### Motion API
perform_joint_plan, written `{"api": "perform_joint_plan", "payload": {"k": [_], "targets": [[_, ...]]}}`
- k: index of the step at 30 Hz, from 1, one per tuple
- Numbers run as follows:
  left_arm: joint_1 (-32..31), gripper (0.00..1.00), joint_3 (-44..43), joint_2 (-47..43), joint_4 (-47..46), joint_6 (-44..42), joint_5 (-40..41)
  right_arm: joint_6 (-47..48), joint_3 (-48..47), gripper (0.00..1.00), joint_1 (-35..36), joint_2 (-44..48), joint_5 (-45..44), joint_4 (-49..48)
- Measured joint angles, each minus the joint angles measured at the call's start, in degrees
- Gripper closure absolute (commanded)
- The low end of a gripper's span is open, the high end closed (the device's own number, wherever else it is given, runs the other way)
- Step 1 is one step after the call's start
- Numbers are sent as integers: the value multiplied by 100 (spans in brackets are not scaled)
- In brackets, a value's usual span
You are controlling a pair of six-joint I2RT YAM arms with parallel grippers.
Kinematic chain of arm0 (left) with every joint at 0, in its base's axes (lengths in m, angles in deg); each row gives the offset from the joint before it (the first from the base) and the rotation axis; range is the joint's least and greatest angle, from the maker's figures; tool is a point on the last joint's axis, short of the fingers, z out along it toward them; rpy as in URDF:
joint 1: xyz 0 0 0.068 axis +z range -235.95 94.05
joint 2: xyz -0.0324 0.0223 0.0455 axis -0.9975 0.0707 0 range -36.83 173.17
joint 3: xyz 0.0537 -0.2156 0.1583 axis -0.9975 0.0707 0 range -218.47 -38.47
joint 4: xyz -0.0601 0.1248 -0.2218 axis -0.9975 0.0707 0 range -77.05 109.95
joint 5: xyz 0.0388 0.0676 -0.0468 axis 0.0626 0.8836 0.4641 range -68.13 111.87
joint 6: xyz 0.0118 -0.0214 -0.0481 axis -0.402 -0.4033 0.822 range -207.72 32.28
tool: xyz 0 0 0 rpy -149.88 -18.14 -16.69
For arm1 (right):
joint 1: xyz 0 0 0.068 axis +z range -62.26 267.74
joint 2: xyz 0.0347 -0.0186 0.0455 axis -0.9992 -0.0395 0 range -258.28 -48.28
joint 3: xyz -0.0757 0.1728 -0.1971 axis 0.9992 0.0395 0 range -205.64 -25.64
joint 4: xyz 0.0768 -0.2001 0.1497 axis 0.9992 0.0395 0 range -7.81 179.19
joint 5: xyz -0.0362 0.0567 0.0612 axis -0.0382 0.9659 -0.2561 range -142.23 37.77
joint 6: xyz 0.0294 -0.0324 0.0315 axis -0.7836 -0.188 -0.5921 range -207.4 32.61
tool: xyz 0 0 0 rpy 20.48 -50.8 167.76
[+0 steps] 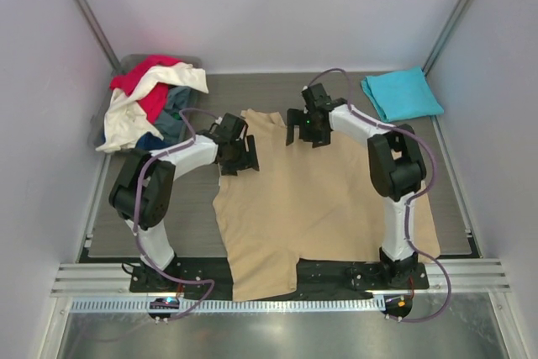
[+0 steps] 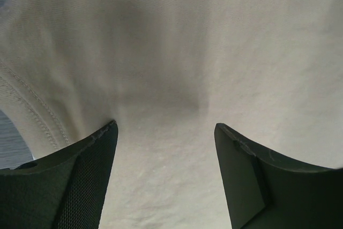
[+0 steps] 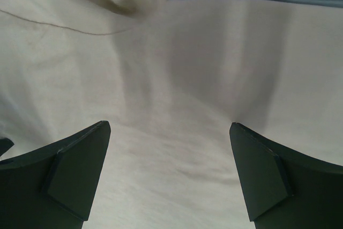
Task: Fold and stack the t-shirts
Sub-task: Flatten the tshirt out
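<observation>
Scanning left: red shirt and white shirt heaped far-left. Left pincer spread open over tan shirt, which lies flat mid-bench, long axis left-right, 1 flap overhanging near edge. Right pincer also spread open over it. Turquoise shirt folded far-right.

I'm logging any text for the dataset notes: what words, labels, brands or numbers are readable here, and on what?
None can be read in any view.
The tan t-shirt, the folded turquoise t-shirt and the heaped shirts are plain.
The left tool and right tool show no marking.
</observation>
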Motion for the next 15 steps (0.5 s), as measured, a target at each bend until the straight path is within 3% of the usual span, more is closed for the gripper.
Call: {"api": "perform_joint_plan", "payload": {"k": [7, 15], "targets": [[175, 27, 57, -26, -15, -31, 350, -2, -905, 0, 345, -848, 223, -52], [1082, 28, 118, -81, -15, -131, 446, -87, -2417, 0, 420, -1770, 586, -22]]}}
